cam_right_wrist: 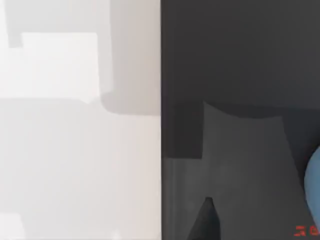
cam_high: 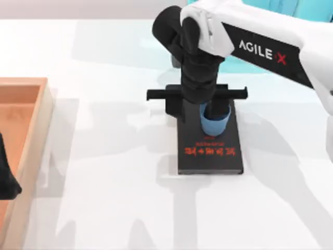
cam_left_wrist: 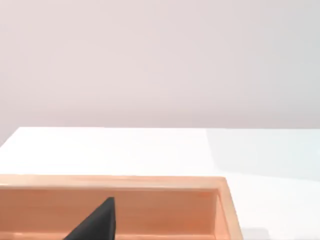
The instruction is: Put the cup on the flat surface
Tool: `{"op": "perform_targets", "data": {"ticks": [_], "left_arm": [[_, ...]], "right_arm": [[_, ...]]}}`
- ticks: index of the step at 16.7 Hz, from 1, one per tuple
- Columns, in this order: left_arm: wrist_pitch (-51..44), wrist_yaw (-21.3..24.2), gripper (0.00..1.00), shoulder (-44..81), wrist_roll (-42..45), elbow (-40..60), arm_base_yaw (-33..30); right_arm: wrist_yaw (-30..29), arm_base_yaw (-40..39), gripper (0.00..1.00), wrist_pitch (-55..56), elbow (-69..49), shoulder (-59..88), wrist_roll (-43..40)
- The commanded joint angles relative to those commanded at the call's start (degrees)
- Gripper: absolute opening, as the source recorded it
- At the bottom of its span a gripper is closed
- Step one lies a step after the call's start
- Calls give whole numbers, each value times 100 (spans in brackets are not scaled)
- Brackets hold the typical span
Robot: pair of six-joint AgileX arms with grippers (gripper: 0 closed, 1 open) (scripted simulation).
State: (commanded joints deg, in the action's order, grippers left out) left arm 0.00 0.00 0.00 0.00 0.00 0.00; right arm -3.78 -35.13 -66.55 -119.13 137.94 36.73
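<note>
The light-blue cup (cam_high: 215,122) stands upright on the black book (cam_high: 210,156) with red lettering, near the book's far end. My right gripper (cam_high: 199,110) hangs straight down over the book beside the cup, open, one black finger (cam_high: 171,107) well left of the cup. In the right wrist view one fingertip (cam_right_wrist: 207,220) shows over the book (cam_right_wrist: 240,75), and the cup (cam_right_wrist: 315,185) peeks in at the edge. The flat surface, the white tabletop (cam_high: 104,172), spreads all around the book. My left gripper (cam_high: 5,177) is parked at the far left over the tray.
An orange wooden tray (cam_high: 31,120) lies along the table's left edge, its rim (cam_left_wrist: 150,182) in the left wrist view with a dark fingertip (cam_left_wrist: 97,222) above it. Open tabletop lies left, right and in front of the book.
</note>
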Motion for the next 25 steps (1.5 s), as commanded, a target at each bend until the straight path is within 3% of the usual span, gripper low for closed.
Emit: {"op": "perform_targets", "data": {"ticks": [3,4,13,20,25], "left_arm": [[0,0,100,0,0,0,0],[0,0,100,0,0,0,0],[0,0,100,0,0,0,0],[0,0,100,0,0,0,0],[0,0,100,0,0,0,0]], "right_arm": [[0,0,2,0,0,0,0],[0,0,0,0,0,0,0],[0,-17,0,-21,-17,4,5],[0,-14,0,-1101,-1117,28,2],[4,-7,0,-1131,-1137,12,-3]]}}
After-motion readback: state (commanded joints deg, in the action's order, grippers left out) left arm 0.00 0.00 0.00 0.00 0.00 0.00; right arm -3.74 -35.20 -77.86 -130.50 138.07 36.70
